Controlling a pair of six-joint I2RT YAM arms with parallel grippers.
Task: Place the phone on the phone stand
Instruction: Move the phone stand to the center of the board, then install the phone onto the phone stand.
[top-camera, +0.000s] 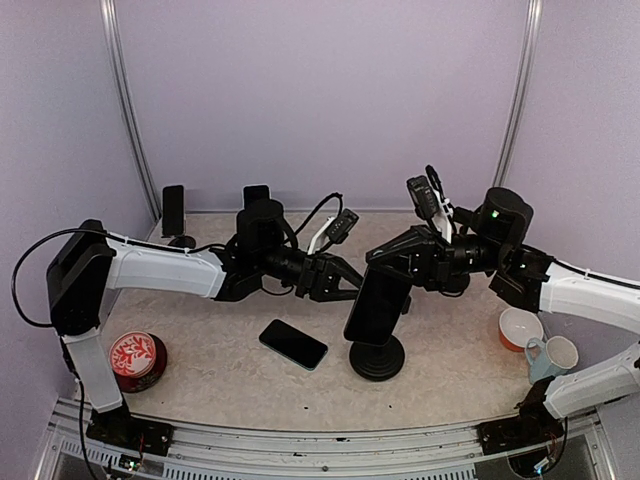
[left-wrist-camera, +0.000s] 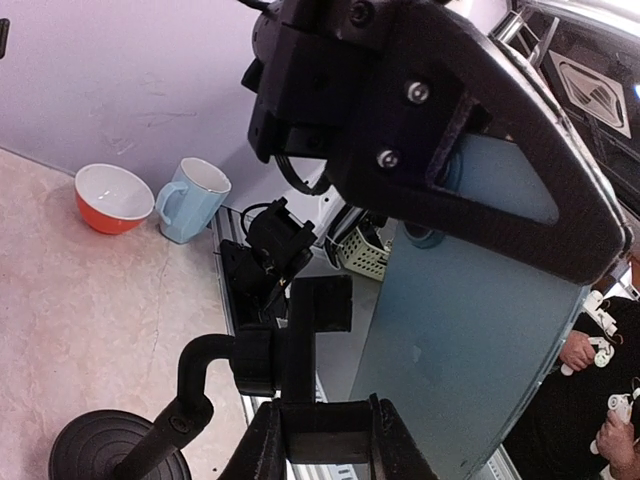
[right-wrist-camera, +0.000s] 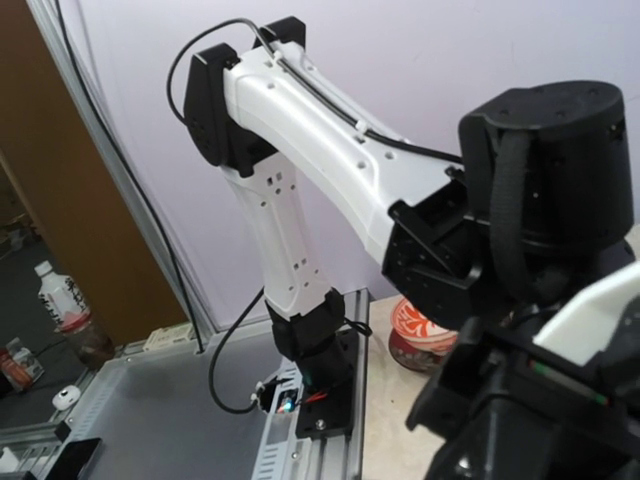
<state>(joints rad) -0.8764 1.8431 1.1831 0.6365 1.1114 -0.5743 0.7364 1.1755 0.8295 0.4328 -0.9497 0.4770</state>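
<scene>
right hand (top-camera: 400, 268) is pinching phone (top-camera: 378, 305) by its top, hanging it just over stand (top-camera: 377, 358). left hand (left-wrist-camera: 322, 428) is narrow, prob gripping stand's top. lowering slow, squaring phone w/ holder, releasing once seated.

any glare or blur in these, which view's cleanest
Top view is cleanest: even light, sharp, soft shadows. Left wrist: the phone glares pale blue. Right wrist: foreground soft, left arm sharp.
</scene>
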